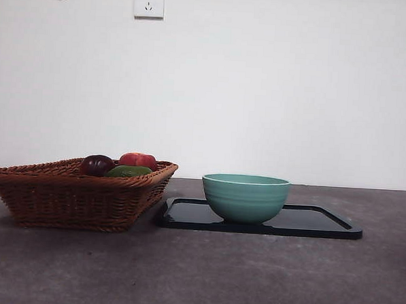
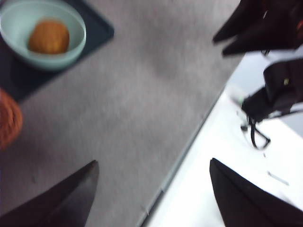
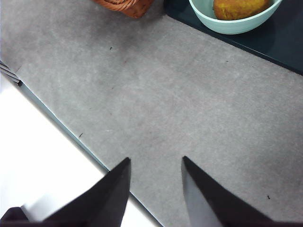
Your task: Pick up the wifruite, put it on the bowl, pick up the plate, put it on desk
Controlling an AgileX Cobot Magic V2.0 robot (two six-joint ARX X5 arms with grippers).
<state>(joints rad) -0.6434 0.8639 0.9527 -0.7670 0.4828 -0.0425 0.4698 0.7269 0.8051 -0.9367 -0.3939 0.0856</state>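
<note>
**Fruit in the bowl, both arms clear**

The wifruite (image 2: 49, 37) lies inside the bowl (image 1: 245, 196), which stands on the black tray (image 1: 322, 223) on the desk (image 1: 203, 274). Just beside the tray sits a wicker basket (image 1: 71, 196) holding a red apple (image 1: 138, 160), a dark purple fruit (image 1: 97, 164) and a green one (image 1: 129, 170). The left gripper (image 2: 151, 189) hangs over the desk edge, jaws wide apart, empty. The right gripper (image 3: 155, 182) hangs above bare desk, jaws parted, holding nothing.
</note>
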